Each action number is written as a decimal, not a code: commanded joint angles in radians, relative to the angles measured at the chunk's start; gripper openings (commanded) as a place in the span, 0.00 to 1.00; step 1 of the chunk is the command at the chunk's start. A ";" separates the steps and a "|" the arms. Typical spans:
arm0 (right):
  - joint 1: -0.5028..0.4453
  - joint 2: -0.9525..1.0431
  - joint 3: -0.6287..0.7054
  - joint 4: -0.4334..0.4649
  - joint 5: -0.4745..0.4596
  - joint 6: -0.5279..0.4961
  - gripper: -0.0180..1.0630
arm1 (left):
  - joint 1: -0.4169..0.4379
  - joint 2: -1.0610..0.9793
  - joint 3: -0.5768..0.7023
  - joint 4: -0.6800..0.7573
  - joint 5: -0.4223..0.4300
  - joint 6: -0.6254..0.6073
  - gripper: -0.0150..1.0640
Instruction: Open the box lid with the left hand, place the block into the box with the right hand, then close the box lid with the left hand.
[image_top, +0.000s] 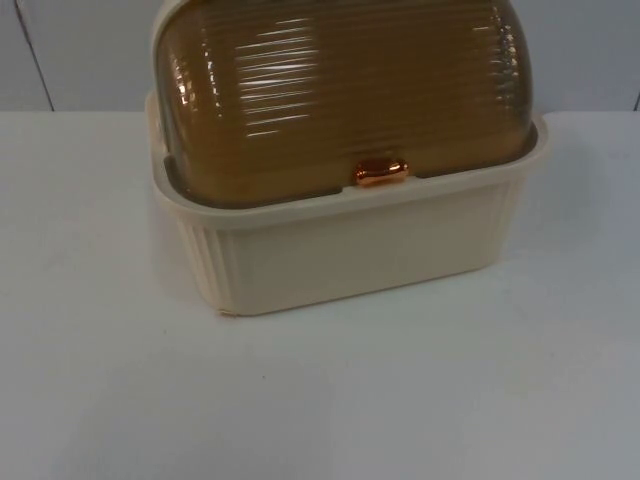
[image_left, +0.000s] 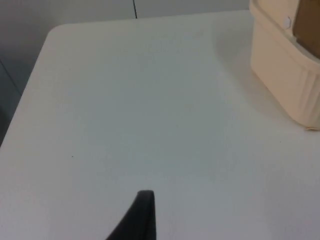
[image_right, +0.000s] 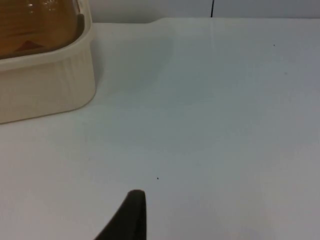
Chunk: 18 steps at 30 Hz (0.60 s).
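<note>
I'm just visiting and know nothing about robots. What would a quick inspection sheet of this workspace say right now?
Surface: white table, bare around the box.
Job's things: cream box with its amber ribbed lid shut, copper handle at the front; block: nothing seen.
Clutter: nothing seen.
Grippers: left gripper fingertip over the table beside the box; right gripper fingertip likewise on the other side.
Cables: left out.
Surroundings: grey wall behind the table.

No text, label, brand, number or sign can be read on the box (image_top: 340, 250), its lid (image_top: 340, 90) or the surface (image_top: 320, 400).
</note>
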 joint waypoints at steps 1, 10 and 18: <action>0.001 -0.003 0.005 0.003 -0.002 0.004 0.99 | -0.006 -0.002 0.005 0.003 0.003 -0.009 0.97; 0.001 -0.003 0.005 0.003 -0.002 0.004 0.99 | -0.006 -0.002 0.005 0.005 0.003 -0.009 0.97; 0.001 -0.003 0.005 -0.001 -0.002 0.004 0.99 | -0.006 -0.002 0.005 0.018 0.003 0.000 0.97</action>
